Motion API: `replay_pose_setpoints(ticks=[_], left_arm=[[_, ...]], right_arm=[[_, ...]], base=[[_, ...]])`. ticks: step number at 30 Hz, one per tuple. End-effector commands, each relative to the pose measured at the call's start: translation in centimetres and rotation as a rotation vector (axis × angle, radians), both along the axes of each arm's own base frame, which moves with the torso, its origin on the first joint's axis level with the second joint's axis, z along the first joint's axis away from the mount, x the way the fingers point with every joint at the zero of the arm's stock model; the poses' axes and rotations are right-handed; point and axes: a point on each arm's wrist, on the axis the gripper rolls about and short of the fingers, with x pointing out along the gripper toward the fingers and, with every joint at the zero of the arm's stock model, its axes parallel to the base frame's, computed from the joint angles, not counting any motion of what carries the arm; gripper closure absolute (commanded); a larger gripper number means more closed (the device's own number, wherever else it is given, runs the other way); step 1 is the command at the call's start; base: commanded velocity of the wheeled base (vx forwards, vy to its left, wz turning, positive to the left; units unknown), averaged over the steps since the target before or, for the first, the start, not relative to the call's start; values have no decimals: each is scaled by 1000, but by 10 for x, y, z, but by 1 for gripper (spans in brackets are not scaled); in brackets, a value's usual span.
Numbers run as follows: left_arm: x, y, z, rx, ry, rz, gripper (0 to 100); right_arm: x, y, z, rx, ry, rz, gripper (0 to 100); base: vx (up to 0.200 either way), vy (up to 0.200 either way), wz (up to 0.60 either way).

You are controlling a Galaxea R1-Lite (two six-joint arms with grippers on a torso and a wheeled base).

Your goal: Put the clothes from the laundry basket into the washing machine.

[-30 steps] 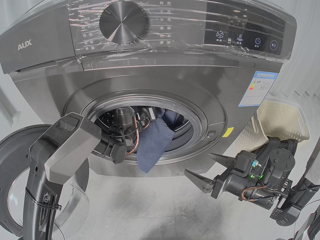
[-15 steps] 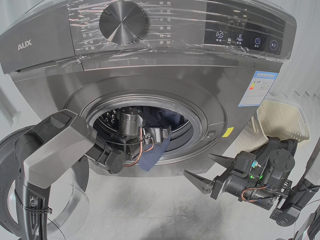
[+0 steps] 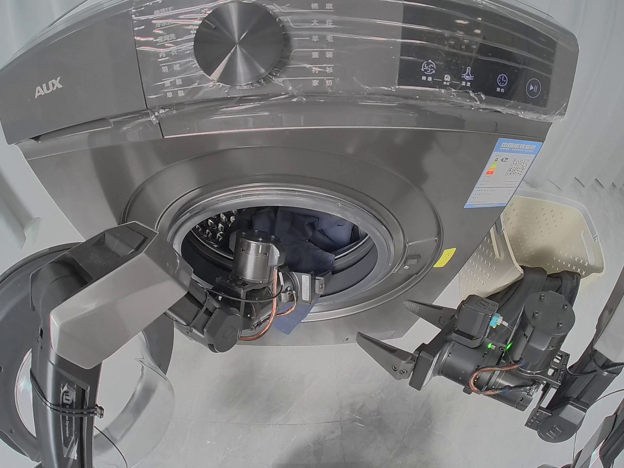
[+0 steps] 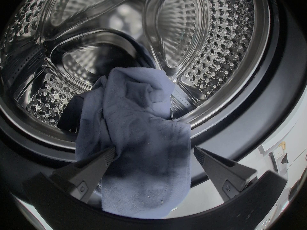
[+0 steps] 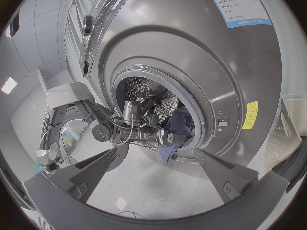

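- Washing machine (image 3: 403, 164): grey casing, metallic look, smooth satin sheen.
- Control panel, top of the head view: covered in clear plastic film (image 3: 312, 40), wrinkled and glossy.
- Dial (image 3: 239, 43): brushed metal, radial sheen.
- Drum (image 4: 220, 32): polished steel, mirror-bright, embossed and perforated.
- Door seal (image 4: 255, 112): dark, matt, rubbery.
- Door (image 3: 140, 385), lower left: clear glossy pane in a grey ring.
- Cloth (image 4: 144, 150): blue fabric, soft, matt, stitched hem.
- Laundry basket (image 3: 552, 229), right edge: cream plastic, perforated, dull.
- Label (image 3: 504, 171): smooth printed sticker.
- Right gripper (image 5: 153, 153): fingers (image 5: 224, 173) dark, matt, ribbed at the tips.
- Floor (image 3: 292, 398): grey, smooth, faintly mottled.
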Motion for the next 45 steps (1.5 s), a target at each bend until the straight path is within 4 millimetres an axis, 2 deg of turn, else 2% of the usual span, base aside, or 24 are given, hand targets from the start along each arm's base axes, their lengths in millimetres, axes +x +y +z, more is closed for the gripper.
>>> replay_pose_setpoints(ticks=[1,6,12,14,18,19,22,27,36,42,43,45], left_arm=[[7,4,-15,14,23,16,100],[9,5,-18,13,29,19,100],[15,3,-7,-14,-5,24,100],[27,1,10,-63,-68,50,100],[41,0,28,-146,-146,96,100],[52,2,35,-184,-196,125,100],[68,3,42,-231,-289,161,100],[84,6,50,-276,-373,185,100],[96,0,54,-328,-470,185,100],[96,0,45,-316,-457,193,100],[96,0,45,-316,-457,192,0],[93,-1,44,-323,-444,181,0]], right_arm=[[0,0,0,1,-2,0,0],[1,1,1,5,-5,1,0],[1,1,1,7,-3,1,0],[1,1,1,8,-2,1,0],[1,1,1,8,-2,1,0],[1,1,1,8,-2,1,0],[1,1,1,8,-2,1,0],[1,1,1,8,-2,-1,0],[1,1,1,7,-1,1,0],[1,1,0,6,0,1,0],[1,1,0,6,0,1,0],[0,0,1,6,0,1,0]], base=[[0,0,0],[0,0,0],[0,0,0],[0,0,0],[0,0,0],[0,0,0],[0,0,0],[0,0,0],[0,0,0],[0,0,0],[0,0,0],[0,0,0]])
